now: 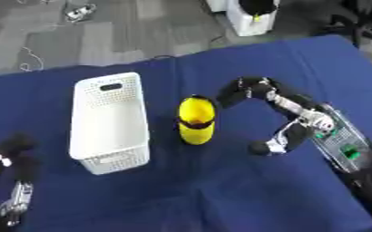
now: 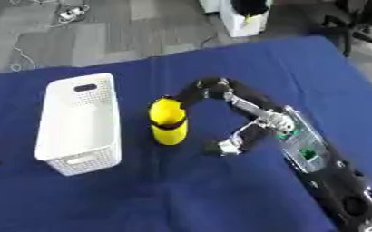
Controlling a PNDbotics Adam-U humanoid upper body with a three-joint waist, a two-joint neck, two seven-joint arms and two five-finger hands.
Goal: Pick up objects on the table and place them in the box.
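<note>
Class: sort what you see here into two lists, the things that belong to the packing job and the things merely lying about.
Belongs to the job:
yellow object on the blue table
white box
right hand, beside the yellow object
left hand, idle at lower left

Lying about:
cables on the floor
white bin beyond the table

A blue cloth [image 1: 221,190] covers the table, with grey floor [image 1: 141,27], loose cables [image 1: 78,12] and a white unit [image 1: 251,18] beyond.
</note>
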